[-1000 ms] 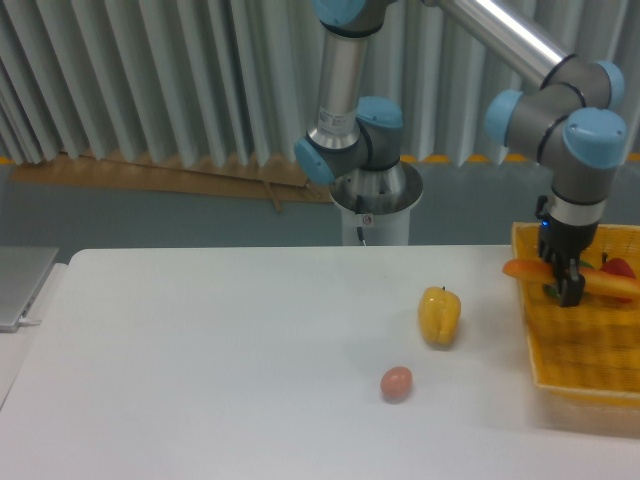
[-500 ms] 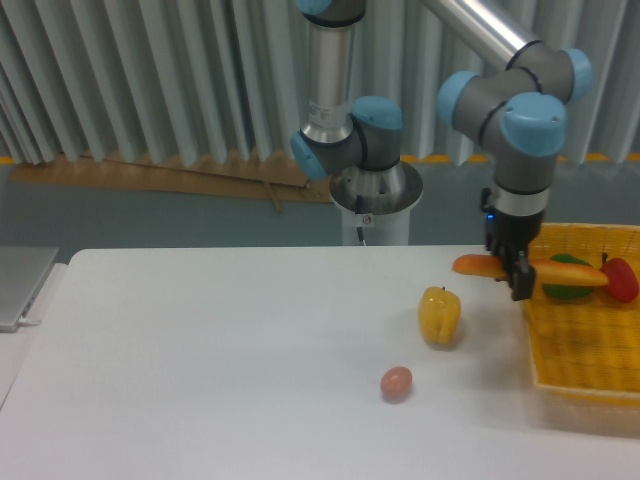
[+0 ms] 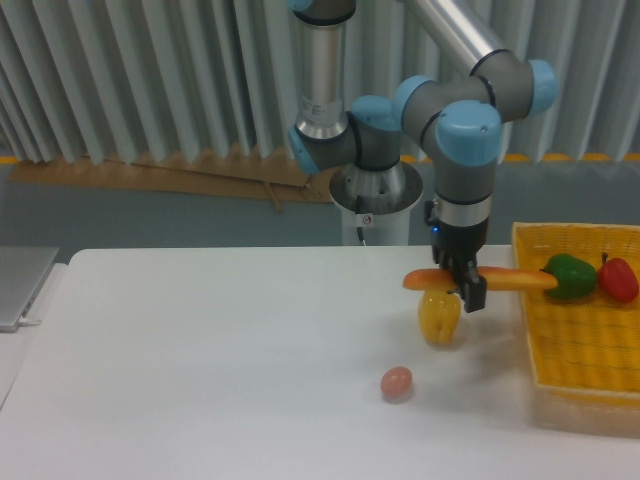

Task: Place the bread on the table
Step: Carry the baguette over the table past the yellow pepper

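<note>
The bread [image 3: 500, 280] is a long slim orange baguette held level in the air, above the yellow bell pepper [image 3: 438, 318]. My gripper [image 3: 466, 290] is shut on the bread near its middle, pointing straight down. The bread's right end reaches over the left rim of the yellow basket [image 3: 583, 345]. The white table [image 3: 220, 360] lies below.
A small brown egg [image 3: 397, 382] lies on the table in front of the yellow pepper. A green pepper [image 3: 570, 276] and a red pepper [image 3: 619, 279] sit at the back of the basket. The robot's base [image 3: 375, 205] stands behind the table.
My gripper has carried the bread leftward, from over the basket to above the yellow pepper. The pepper and egg have not moved.
</note>
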Robot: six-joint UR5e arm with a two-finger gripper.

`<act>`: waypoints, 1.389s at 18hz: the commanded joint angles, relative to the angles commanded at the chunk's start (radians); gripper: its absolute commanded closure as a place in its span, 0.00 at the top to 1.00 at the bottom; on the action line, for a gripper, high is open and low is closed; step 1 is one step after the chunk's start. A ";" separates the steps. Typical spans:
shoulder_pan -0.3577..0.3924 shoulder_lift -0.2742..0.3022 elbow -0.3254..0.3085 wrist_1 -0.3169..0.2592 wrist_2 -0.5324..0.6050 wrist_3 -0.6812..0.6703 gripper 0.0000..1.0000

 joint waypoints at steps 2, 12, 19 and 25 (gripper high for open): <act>-0.017 -0.025 0.006 0.041 0.002 -0.043 0.22; -0.166 -0.115 0.070 0.078 0.032 -0.311 0.22; -0.278 -0.169 0.075 0.144 0.149 -0.506 0.22; -0.370 -0.192 0.086 0.163 0.149 -0.644 0.22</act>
